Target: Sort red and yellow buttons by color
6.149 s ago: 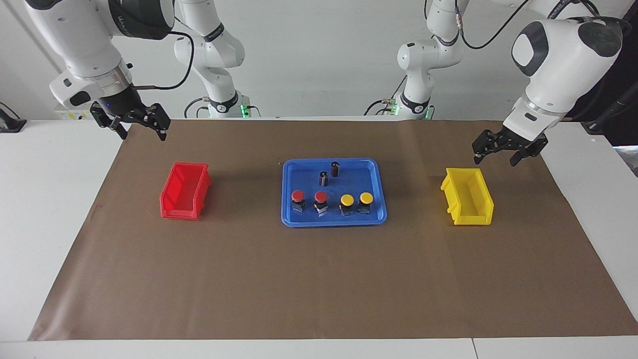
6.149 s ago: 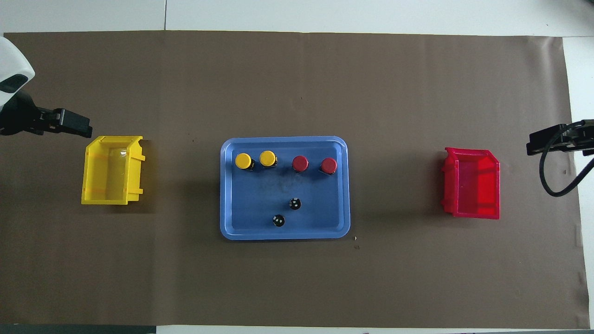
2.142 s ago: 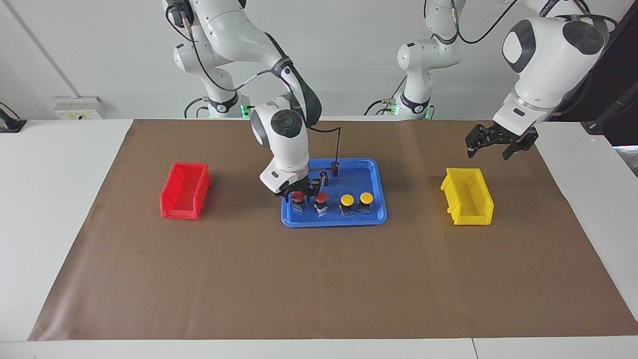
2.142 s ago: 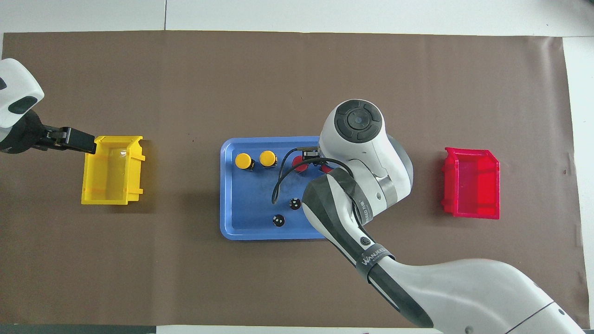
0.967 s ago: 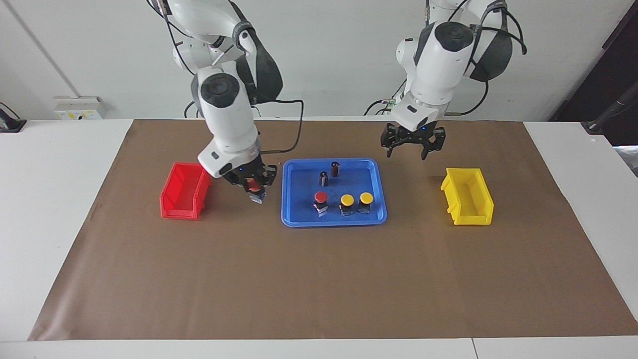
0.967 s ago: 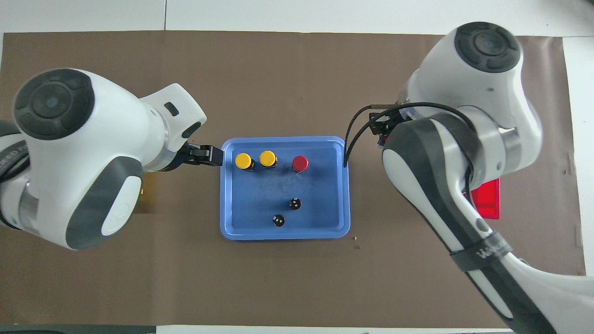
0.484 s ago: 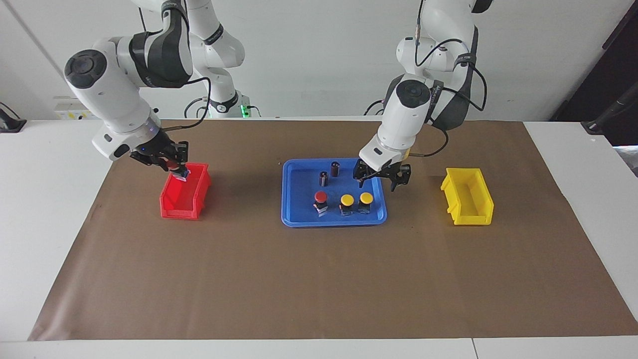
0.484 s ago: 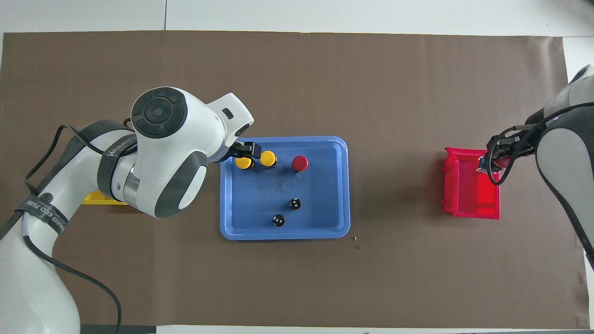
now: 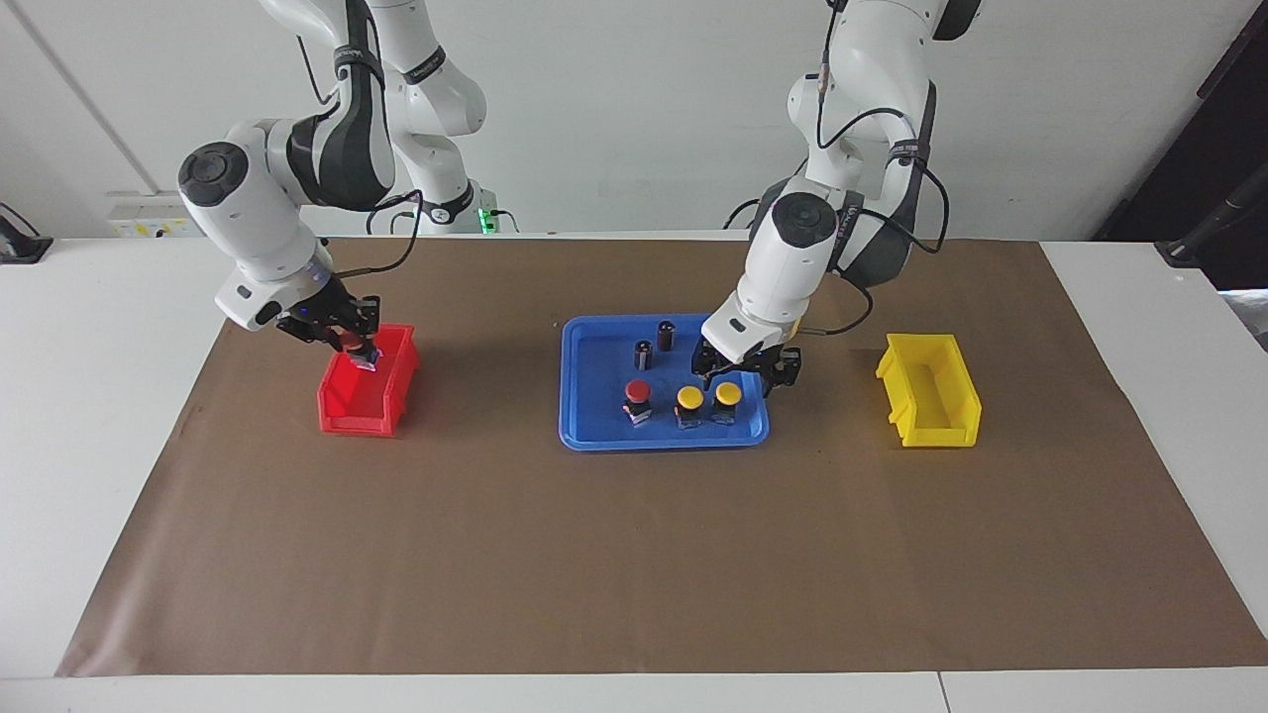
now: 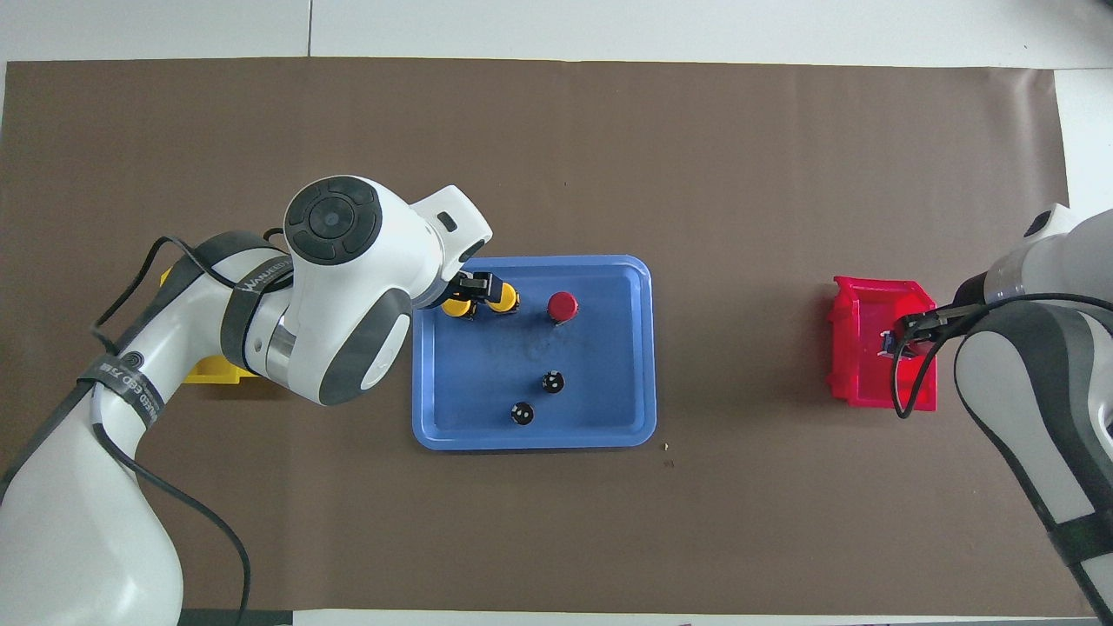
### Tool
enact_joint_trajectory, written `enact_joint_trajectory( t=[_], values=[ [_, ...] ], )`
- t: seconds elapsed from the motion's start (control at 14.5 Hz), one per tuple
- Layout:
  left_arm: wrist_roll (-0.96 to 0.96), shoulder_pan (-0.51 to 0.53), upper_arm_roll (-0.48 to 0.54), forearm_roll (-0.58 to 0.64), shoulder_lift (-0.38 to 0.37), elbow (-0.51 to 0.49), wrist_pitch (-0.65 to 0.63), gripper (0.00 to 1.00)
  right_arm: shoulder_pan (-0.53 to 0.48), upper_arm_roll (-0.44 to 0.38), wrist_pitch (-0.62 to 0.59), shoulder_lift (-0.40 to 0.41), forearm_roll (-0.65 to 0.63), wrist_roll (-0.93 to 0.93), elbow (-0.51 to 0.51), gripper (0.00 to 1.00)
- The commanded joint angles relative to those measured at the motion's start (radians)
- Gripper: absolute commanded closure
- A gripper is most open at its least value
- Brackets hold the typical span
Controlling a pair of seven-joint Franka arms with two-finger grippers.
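Buttons: one red button (image 9: 354,347) sits clamped in the right gripper (image 9: 349,342) over the red bin (image 9: 388,391). Left gripper (image 9: 744,374), jaws spread wide, hangs at twelve o'clock of the yellow button (image 9: 728,394) (tray's (image 9: 594,436) end one).

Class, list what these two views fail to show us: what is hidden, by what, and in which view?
- Yellow bin: overhead view, mostly covered by the left arm.
- Red button in the right end effector: overhead view, its cap hidden by the fingers over the red bin.
- Yellow button under the left end effector: contact too small to judge, both views.
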Motion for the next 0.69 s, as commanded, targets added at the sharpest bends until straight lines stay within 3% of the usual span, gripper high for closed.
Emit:
enact_joint_trajectory(
  t=[0.0, 0.21, 0.35, 0.48, 0.62],
  values=[
    [-0.036, -0.016, 0.015, 0.001, -0.014, -0.063, 0.061, 0.08, -0.019, 0.013, 0.074, -0.057, 0.015, -0.034, -0.096, 0.81],
    [-0.051, -0.016, 0.015, 0.001, -0.017, -0.107, 0.11, 0.11, -0.015, 0.013, 0.097, -0.051, 0.015, -0.035, -0.123, 0.81],
    [-0.057, -0.016, 0.015, 0.001, -0.017, -0.107, 0.11, 0.23, -0.012, 0.015, 0.168, -0.057, 0.015, -0.035, -0.174, 0.81],
    [-0.058, -0.014, 0.015, 0.001, -0.017, -0.107, 0.11, 0.45, -0.014, 0.015, 0.179, -0.056, 0.015, -0.053, -0.191, 0.81],
    [-0.058, -0.011, 0.015, 0.001, -0.017, -0.107, 0.113, 0.55, -0.012, 0.015, 0.197, -0.056, 0.015, -0.055, -0.2, 0.81]
  ],
)
